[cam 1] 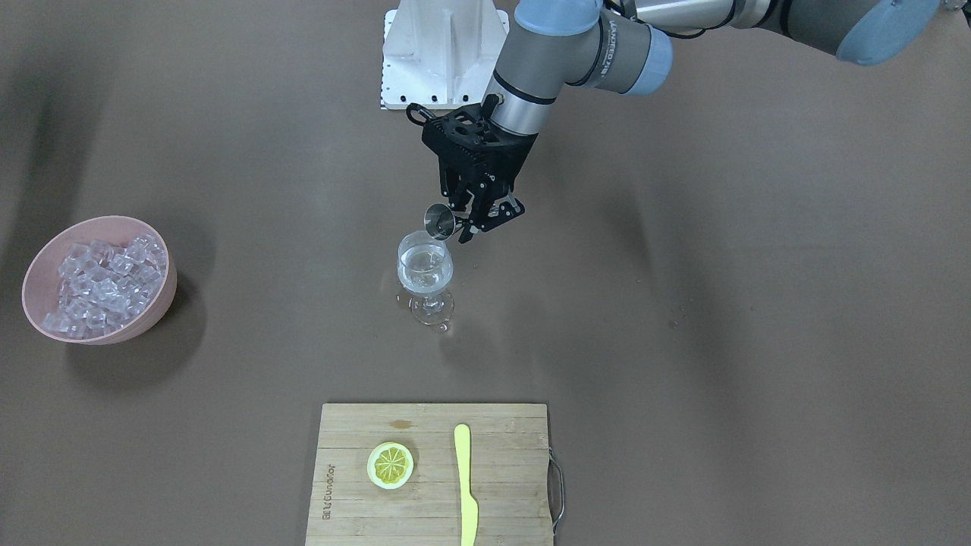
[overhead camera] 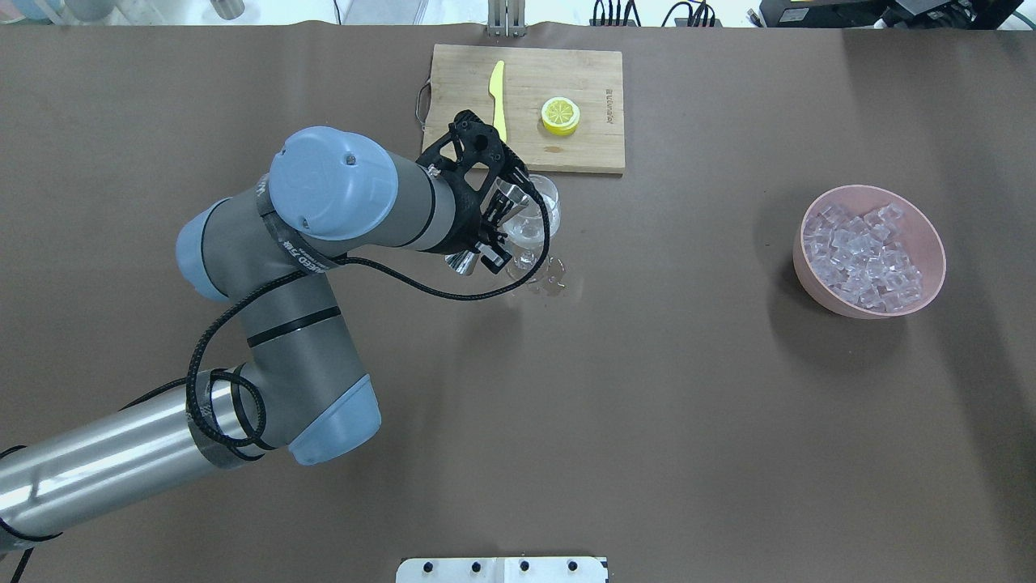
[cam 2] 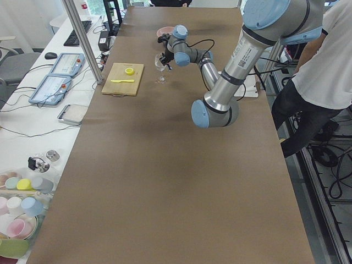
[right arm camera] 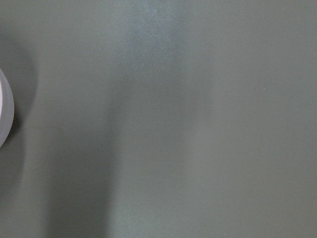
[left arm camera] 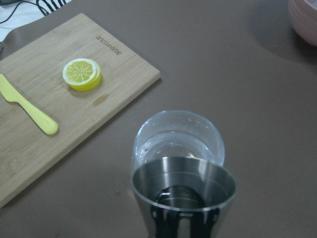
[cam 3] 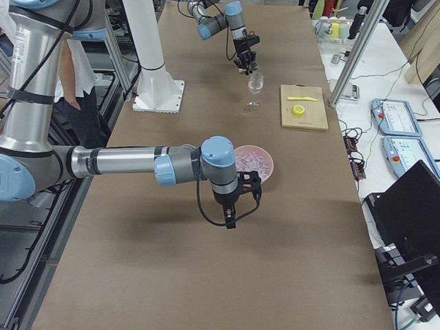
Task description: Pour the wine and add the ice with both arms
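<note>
My left gripper [cam 1: 474,216] is shut on a steel jigger [cam 1: 438,222], tilted with its mouth at the rim of a stemmed wine glass [cam 1: 425,269]. The glass stands upright mid-table and holds a little clear wine [cam 1: 423,267]. In the left wrist view the jigger [left arm camera: 183,193] is just over the glass [left arm camera: 178,139]. The ice [cam 1: 102,284] fills a pink bowl [cam 1: 155,318]. My right gripper [cam 3: 232,214] shows only in the exterior right view, above the table beside the bowl [cam 3: 265,161]; I cannot tell if it is open or shut.
A wooden cutting board [cam 1: 432,516] lies beyond the glass with a lemon slice [cam 1: 390,465] and a yellow knife [cam 1: 466,485]. The white base mount [cam 1: 444,53] is at the robot's side. A person [cam 2: 319,71] stands beside the table.
</note>
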You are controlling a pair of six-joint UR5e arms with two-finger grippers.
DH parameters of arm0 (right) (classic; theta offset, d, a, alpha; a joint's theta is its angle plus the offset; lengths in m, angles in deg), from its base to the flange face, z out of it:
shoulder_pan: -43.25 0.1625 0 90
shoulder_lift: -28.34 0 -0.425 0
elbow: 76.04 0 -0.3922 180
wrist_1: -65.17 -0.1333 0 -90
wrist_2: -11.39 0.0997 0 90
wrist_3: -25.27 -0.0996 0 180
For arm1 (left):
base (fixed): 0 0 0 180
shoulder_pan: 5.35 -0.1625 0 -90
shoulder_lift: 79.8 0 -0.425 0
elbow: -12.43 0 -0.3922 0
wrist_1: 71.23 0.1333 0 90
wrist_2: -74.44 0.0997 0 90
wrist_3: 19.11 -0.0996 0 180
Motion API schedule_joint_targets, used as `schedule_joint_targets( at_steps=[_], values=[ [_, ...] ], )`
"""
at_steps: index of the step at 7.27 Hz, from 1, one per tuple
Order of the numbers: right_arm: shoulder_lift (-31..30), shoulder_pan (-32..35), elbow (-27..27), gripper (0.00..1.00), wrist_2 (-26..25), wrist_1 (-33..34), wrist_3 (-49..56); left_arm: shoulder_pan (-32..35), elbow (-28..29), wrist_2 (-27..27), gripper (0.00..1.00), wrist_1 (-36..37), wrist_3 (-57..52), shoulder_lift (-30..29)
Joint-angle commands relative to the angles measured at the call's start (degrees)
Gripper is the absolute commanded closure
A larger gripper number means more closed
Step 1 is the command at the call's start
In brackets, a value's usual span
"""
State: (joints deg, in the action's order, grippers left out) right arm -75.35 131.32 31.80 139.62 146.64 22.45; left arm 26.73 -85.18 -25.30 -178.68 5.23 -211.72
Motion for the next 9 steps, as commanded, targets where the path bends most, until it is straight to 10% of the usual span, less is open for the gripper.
schedule_joint_targets(
  at_steps=[1, 9],
  values=[
    [-0.1, 0.0, 0.0, 0.0, 0.0, 0.0, 0.0, 0.0, 0.0, 0.1, 1.0, 4.8, -2.0, -1.6],
    [-0.1, 0.0, 0.1, 0.0, 0.0, 0.0, 0.0, 1.0, -0.1, 0.2, 1.0, 20.2, -5.4, -8.1]
  ],
)
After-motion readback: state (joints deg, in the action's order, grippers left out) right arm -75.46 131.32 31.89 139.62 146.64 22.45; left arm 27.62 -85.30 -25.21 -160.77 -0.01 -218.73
